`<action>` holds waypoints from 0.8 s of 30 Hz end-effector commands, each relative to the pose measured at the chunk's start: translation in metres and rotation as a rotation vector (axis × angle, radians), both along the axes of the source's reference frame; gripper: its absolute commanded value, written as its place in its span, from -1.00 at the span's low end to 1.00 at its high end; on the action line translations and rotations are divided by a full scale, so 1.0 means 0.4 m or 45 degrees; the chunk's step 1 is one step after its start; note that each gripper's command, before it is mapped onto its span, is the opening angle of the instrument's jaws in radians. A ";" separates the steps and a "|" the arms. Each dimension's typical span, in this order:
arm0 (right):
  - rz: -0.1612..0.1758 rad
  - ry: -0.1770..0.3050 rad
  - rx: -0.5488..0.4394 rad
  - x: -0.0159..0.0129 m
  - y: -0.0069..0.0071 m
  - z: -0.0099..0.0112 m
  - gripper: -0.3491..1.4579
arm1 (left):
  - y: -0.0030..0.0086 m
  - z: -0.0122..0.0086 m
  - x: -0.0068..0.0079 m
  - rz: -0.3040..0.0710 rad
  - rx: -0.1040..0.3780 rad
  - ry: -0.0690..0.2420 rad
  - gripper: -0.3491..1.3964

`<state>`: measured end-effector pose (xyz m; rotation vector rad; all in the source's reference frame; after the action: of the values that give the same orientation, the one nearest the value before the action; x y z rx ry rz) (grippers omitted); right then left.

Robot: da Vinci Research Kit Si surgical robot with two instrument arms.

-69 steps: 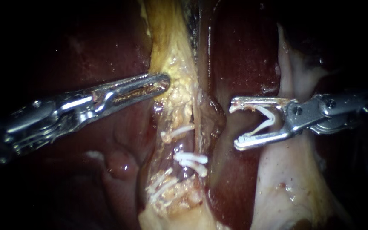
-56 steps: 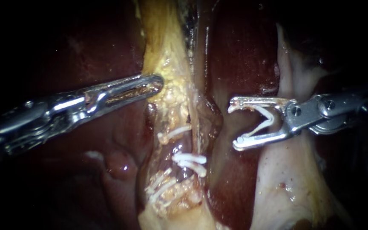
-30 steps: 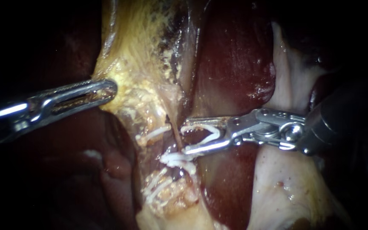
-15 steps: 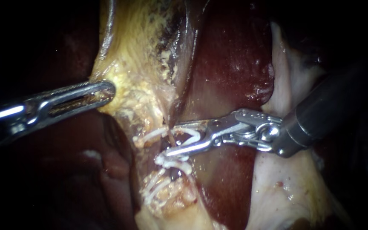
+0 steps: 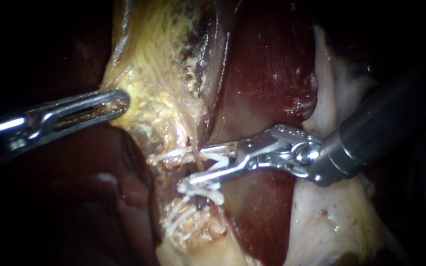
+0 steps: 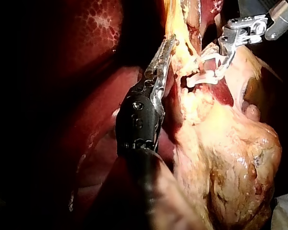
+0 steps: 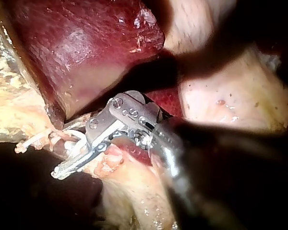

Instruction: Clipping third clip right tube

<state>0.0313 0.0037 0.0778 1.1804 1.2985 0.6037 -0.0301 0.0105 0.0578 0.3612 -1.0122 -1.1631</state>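
My left instrument (image 5: 122, 100) comes in from the left, its jaws shut on the edge of the yellow tissue (image 5: 159, 98), holding it taut to the left; it also shows in the left wrist view (image 6: 169, 43). My right instrument (image 5: 195, 165) carries a white clip (image 5: 223, 157). Its jaws stand apart, and the clip's two legs straddle the thin right tube (image 5: 197, 158). The right wrist view shows the same jaws (image 7: 62, 151) and clip (image 7: 79, 143). Just below lie two earlier clips (image 5: 200, 189) on this tube. Another clip (image 5: 166, 157) crosses the tube beside it.
Dark red liver (image 5: 267, 74) lies behind and right of the tubes. Pale tissue (image 5: 331, 216) lies under the right instrument's shaft. More white clips (image 5: 176, 219) sit lower in the yellow tissue. The left side of the endoscope view is dark.
My right instrument has moved left from open space to the tube, so the clip now straddles it. My left instrument has pulled the yellow tissue further left.
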 end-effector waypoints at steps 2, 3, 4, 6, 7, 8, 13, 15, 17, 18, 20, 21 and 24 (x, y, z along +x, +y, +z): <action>0.003 0.006 0.015 0.0004 -0.0002 -0.0002 -0.04 | 0.0001 0.0003 0.0001 -0.003 0.000 0.002 -1.00; 0.006 0.012 0.018 0.0005 -0.0002 -0.0003 -0.04 | 0.0001 0.0003 0.0002 -0.003 0.000 0.002 -1.00; 0.007 0.013 0.026 0.0005 -0.0002 -0.0004 -0.04 | 0.0001 0.0003 0.0002 -0.003 0.000 0.002 -1.00; 0.007 0.013 0.026 0.0006 -0.0001 -0.0004 -0.04 | 0.0001 0.0003 0.0002 -0.003 0.000 0.002 -1.00; 0.008 0.013 0.027 0.0008 0.0001 -0.0005 -0.04 | 0.0001 0.0003 0.0001 -0.003 0.000 0.002 -1.00; 0.010 0.015 0.029 0.0010 0.0003 -0.0005 -0.04 | 0.0001 0.0003 0.0001 -0.003 0.000 0.002 -1.00; 0.023 0.038 0.044 0.0016 0.0024 -0.0015 -0.06 | 0.0000 0.0004 0.0000 -0.004 0.000 0.002 -1.00; 0.040 0.041 0.052 0.0015 0.0038 -0.0022 -0.08 | 0.0000 0.0004 0.0000 -0.004 -0.001 0.002 -1.00; 0.043 0.040 0.057 0.0011 0.0053 -0.0031 -0.08 | 0.0000 0.0004 -0.0001 -0.004 -0.001 0.003 -1.00; 0.046 0.038 0.059 0.0009 0.0057 -0.0033 -0.09 | 0.0000 0.0004 -0.0001 -0.004 -0.001 0.003 -1.00; 0.046 0.038 0.060 0.0005 0.0062 -0.0036 -0.12 | 0.0000 0.0004 -0.0001 -0.005 -0.001 0.003 -1.00; 0.046 0.038 0.060 0.0005 0.0062 -0.0035 -0.14 | 0.0000 0.0004 -0.0002 -0.005 -0.001 0.003 -1.00; 0.044 0.036 0.067 0.0003 0.0063 -0.0030 -0.26 | 0.0000 0.0004 -0.0002 -0.005 -0.001 0.003 -1.00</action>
<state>0.0313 0.0062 0.0766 1.2191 1.3348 0.6536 -0.0302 0.0104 0.0580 0.3580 -1.0117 -1.1662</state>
